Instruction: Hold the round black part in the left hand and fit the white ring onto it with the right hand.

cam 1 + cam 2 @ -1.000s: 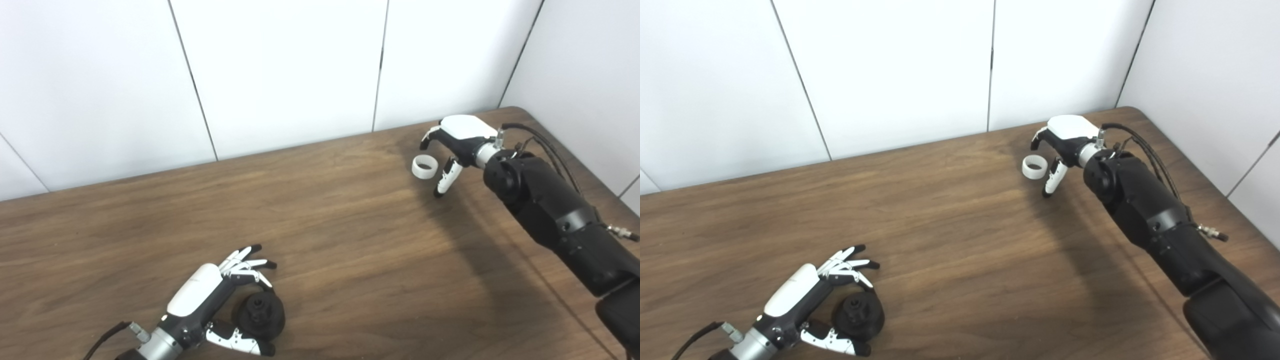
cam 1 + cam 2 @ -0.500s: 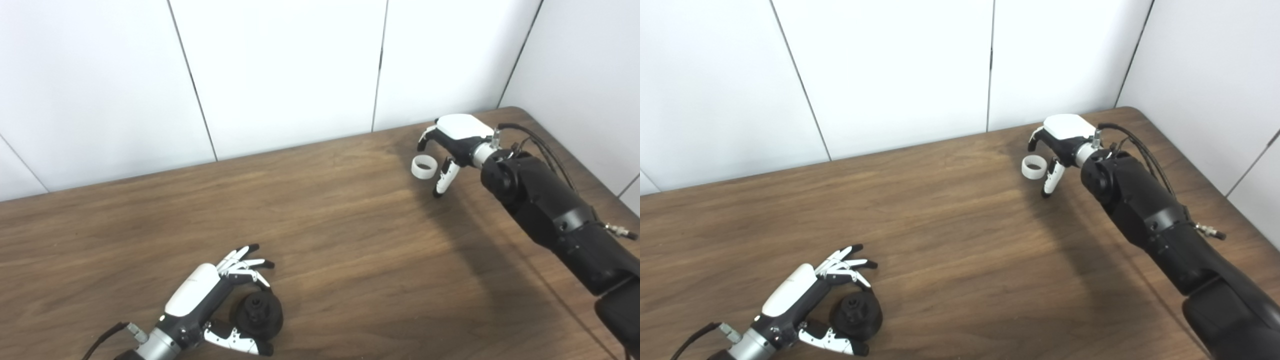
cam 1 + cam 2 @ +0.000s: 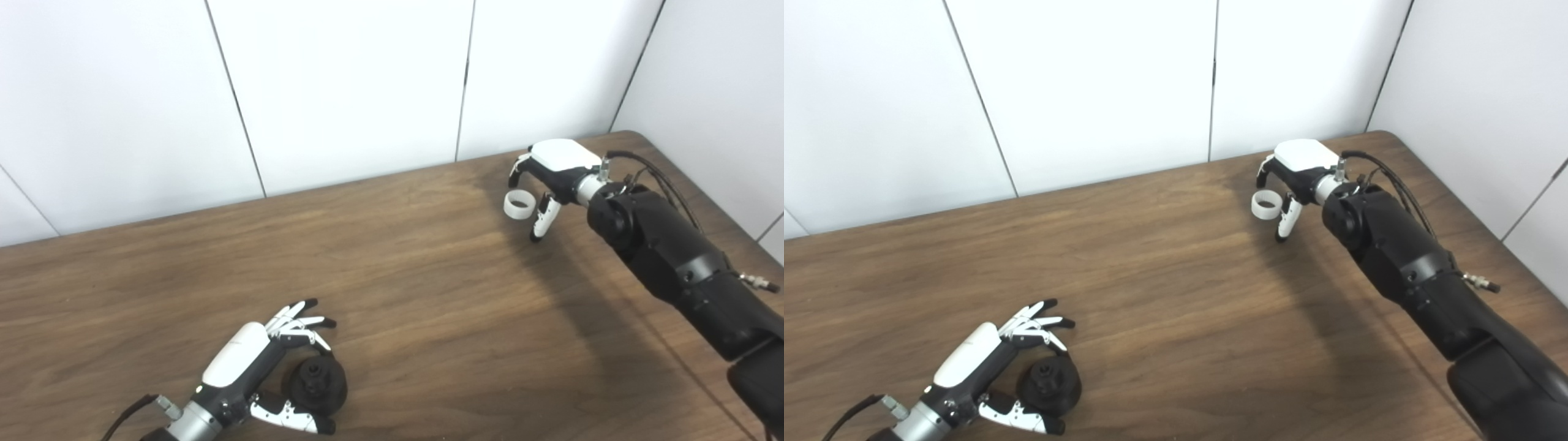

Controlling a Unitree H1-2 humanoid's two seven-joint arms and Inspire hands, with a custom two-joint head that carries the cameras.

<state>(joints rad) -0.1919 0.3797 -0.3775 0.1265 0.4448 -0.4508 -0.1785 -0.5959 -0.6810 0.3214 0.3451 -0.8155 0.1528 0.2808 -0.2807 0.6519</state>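
The round black part (image 3: 318,384) lies on the wooden table (image 3: 429,294) at the front left. My left hand (image 3: 257,361) holds it, one finger at its far side and thumb at its near side, the other fingers spread. The white ring (image 3: 519,204) stands on the table at the back right. My right hand (image 3: 551,174) is open and hovers over it, fingers curled down beyond the ring and thumb down on its right side, ring between them. The same scene shows in the right eye view: part (image 3: 1051,384), ring (image 3: 1266,204).
White wall panels (image 3: 343,86) rise right behind the table's far edge and along its right side. The right forearm (image 3: 674,263) stretches across the table's right part.
My right hand has crept a little to the left, so that it stands more over the white ring. The left hand and the black part have stayed still.
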